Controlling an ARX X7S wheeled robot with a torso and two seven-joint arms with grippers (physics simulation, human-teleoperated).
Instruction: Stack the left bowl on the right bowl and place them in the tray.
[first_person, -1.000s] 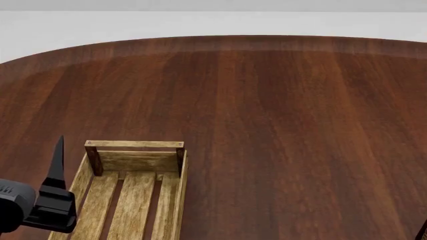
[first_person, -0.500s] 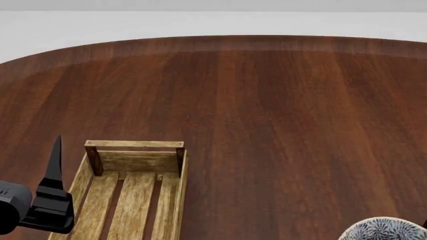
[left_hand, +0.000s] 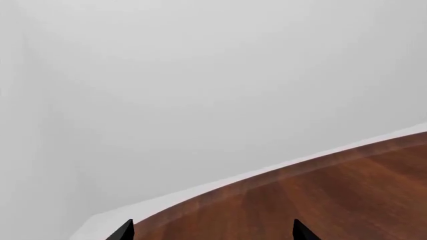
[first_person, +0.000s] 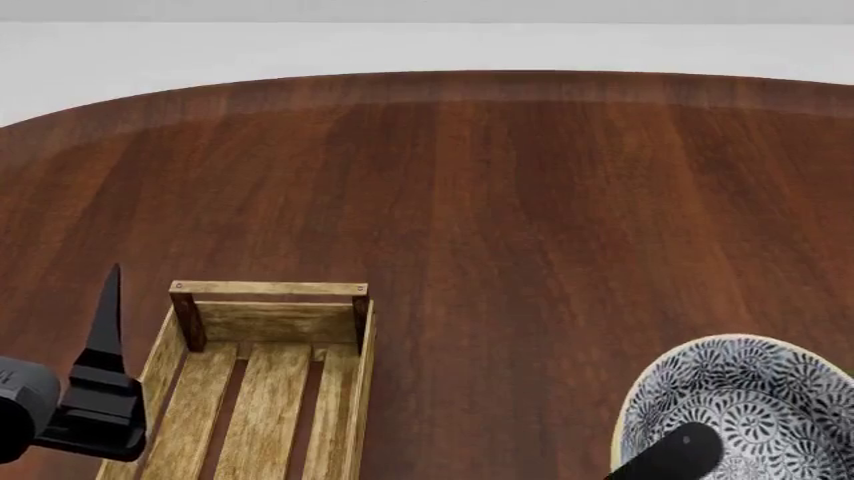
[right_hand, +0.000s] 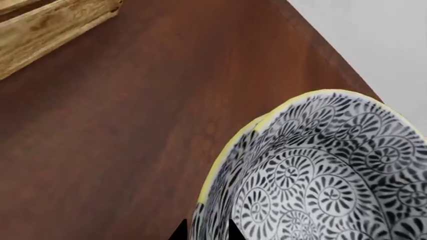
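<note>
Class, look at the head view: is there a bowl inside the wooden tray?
No; the tray shows only bare slats, while the patterned bowl is off to its right.

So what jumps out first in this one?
The patterned bowl, black swirls with a yellow rim, at the head view's lower right, with the right gripper at its wall. Then the empty tray at lower left on the dark wooden table, left gripper beside it.

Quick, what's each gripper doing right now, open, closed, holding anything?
Left gripper: open, holding nothing, beside the tray.
Right gripper: shut on the rim of the patterned bowl, carrying it.
</note>
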